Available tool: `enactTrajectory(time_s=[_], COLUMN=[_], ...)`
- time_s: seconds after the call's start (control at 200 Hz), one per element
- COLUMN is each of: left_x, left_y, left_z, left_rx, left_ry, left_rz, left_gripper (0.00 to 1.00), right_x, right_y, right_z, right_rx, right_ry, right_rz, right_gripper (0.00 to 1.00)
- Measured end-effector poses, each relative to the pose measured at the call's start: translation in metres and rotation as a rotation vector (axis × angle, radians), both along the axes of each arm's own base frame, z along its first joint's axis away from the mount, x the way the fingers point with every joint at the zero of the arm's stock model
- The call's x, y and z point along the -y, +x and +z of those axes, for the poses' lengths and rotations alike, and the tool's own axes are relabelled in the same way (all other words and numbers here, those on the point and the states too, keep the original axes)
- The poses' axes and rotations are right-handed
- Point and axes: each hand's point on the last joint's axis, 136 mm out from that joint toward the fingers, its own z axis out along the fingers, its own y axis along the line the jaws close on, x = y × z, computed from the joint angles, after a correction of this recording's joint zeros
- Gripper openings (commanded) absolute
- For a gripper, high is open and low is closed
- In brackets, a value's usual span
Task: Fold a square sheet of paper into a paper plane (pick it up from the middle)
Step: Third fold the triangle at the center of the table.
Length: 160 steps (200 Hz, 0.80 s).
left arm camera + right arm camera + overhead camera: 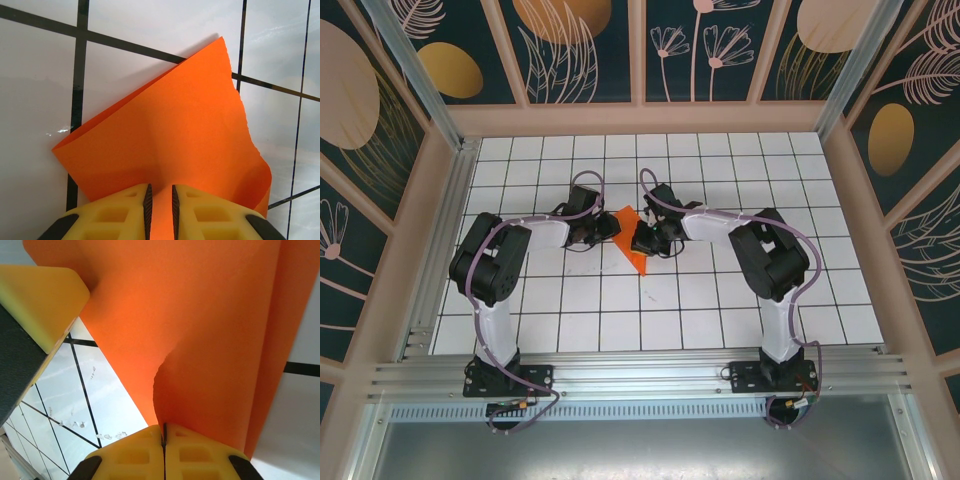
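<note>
Over middle of white grid-tiled bench [720,300], holding thin bright orange sheet of paper [628,247] with right arm; creased, buckled, one corner pointing toward the bases. Over its left side with left gripper [160,192]: yellow fingers [115,210] nearly closed, a strip of paper visible through the narrow gap. Clamping the other side with right gripper [163,427], fingers pressed together on the paper edge.
</note>
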Motion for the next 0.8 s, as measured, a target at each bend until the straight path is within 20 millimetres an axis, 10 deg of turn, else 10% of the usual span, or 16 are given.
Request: enactTrajectory(time_s=[0.801], left_x=[0.0023], left_y=[-0.0005], left_z=[0.0004], left_rx=[-0.001], left_ry=[-0.013], left_rz=[-0.009], left_gripper=[0.21], right_x=[0.0032], right_y=[0.0030], right_z=[-0.0092], right_rx=[-0.019], right_ry=[-0.006], right_rz=[-0.097], right_gripper=[0.06])
